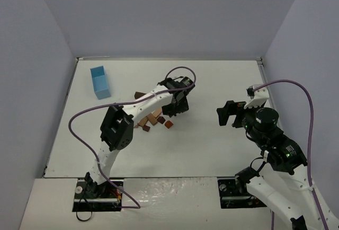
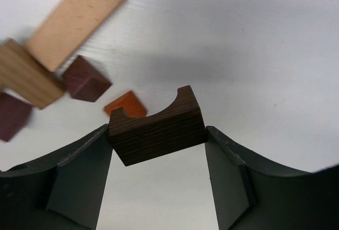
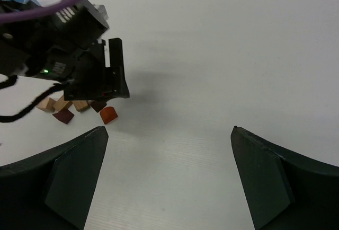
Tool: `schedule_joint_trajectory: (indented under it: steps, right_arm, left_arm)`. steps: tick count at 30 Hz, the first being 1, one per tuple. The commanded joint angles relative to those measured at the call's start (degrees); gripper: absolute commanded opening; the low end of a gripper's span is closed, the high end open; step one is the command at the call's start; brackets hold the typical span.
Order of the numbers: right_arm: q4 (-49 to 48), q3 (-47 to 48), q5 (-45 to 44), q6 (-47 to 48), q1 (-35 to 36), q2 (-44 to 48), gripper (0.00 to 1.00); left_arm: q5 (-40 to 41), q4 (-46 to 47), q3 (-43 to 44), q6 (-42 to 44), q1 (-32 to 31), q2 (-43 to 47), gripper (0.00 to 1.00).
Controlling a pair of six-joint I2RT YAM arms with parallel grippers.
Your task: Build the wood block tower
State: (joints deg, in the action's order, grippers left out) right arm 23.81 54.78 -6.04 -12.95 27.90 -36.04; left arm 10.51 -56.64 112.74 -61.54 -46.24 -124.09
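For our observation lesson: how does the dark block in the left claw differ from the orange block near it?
The dark block is dark brown; the orange block is bright orange. The dark block has a curved notch; the orange block shows none. The dark block is clamped in the left claw; the orange block lies free on the table. Both are wood.

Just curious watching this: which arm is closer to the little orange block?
Left. The left fingers, gripping a dark notched block, hover right beside the orange block; the right fingers, open, sit well off to its right.
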Motion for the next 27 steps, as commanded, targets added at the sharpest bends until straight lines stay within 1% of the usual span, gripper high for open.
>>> schedule_joint_trajectory:
  steps: [1,5,6,8,11,14,18,21,27]
  right_arm:
    - [-4.0,0.2,-2.0,1.7,0.5,-1.5,1.0]
    - [-4.0,0.1,-2.4,1.7,0.5,-2.0,1.0]
    - [-4.0,0.1,-2.5,1.6,0.6,-2.0,1.0]
    - [-3.9,-0.1,-2.9,1.1,0.5,-1.6,1.0]
    - [-4.0,-0.4,-3.5,0.6,0.5,-1.0,1.0]
    - [-4.0,-0.4,-4.1,0.5,0.5,-1.0,1.0]
    - [-4.0,-0.6,-4.9,0.3,0.5,-1.0,1.0]
    - [-3.9,-0.7,-5.4,0.1,0.5,-1.0,1.0]
    - [-3.9,-0.9,-6.2,-0.3,0.5,-0.2,1.0]
  left_arm:
    - [2.2,-0.3,-1.3,19.2,3.8,12.8,0.11]
    - [-1.4,-0.6,-3.5,31.9,8.2,15.2,0.1]
    - [-2.3,-0.6,-4.9,34.6,9.9,16.0,0.08]
    - [-3.4,-0.4,-7.2,39.2,13.1,16.9,0.0]
    - [-6.3,-0.3,-9.1,45.9,16.0,17.5,0.0]
    - [-8.7,-0.3,-9.9,52.4,19.2,16.2,0.0]
    - [-9.3,0.7,-10.9,57.6,22.0,12.9,0.0]
    - [-13.3,4.2,-12.8,60.4,23.9,11.7,0.0]
    - [-15.6,10.4,-18.4,64.5,26.3,11.0,0.01]
